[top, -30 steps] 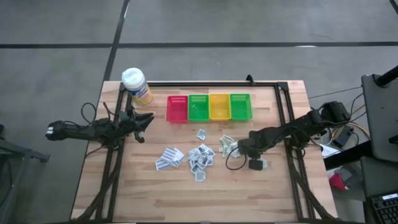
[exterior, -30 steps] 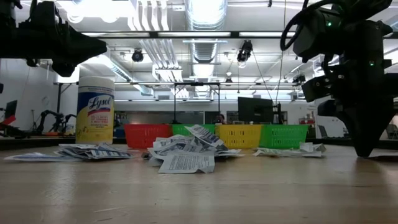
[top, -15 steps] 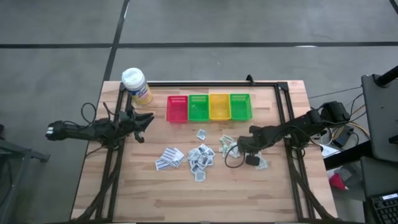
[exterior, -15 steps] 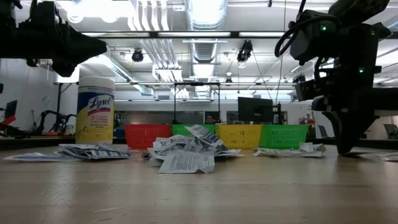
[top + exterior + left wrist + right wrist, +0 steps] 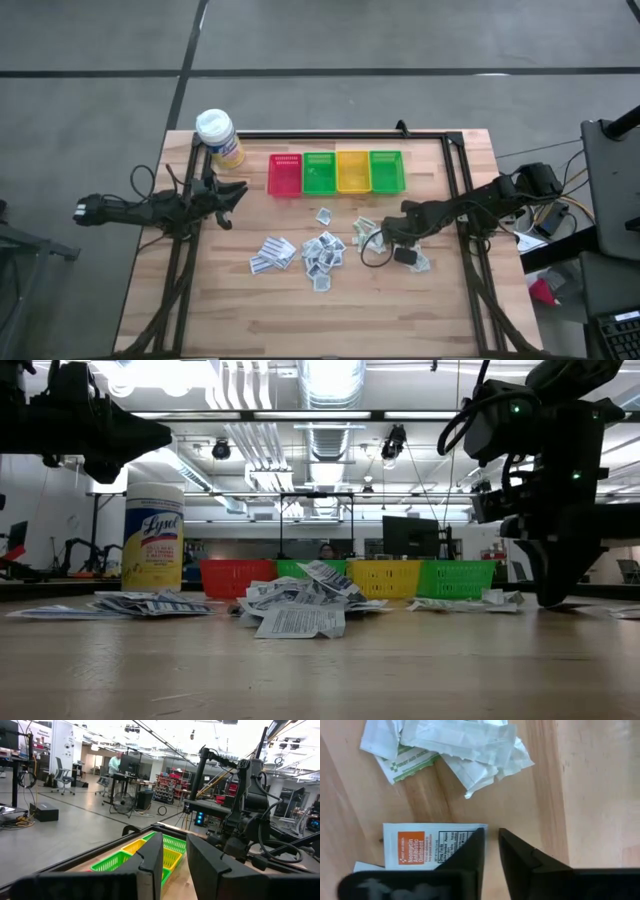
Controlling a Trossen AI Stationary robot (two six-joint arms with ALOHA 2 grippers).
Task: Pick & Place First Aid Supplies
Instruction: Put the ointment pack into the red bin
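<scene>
The right gripper (image 5: 491, 851) is down at the table (image 5: 400, 300), fingers a narrow gap apart and gripping nothing. One finger (image 5: 470, 852) overlaps the edge of an orange-labelled sachet (image 5: 427, 846) lying flat on the wood; whether it touches it is hard to say. In the high view this gripper (image 5: 405, 254) hides most of that sachet, so only a white corner shows.

The left gripper (image 5: 232, 192) hangs near the table's left edge beside the bottle (image 5: 219, 138), well apart from the supplies; its fingers (image 5: 152, 857) stand slightly apart with nothing between them.

The sachets lie in four loose groups: a fanned stack (image 5: 272, 253), a middle heap (image 5: 322, 250) with a single sachet behind it, green-printed ones (image 5: 365, 232) near the right gripper and others under it. They overlap too much to count, perhaps fifteen or more.

Four bins (image 5: 337, 172) stand in a row behind them: red, green, yellow, green. From the low view the heap (image 5: 300, 605) blocks their lower walls.
</scene>
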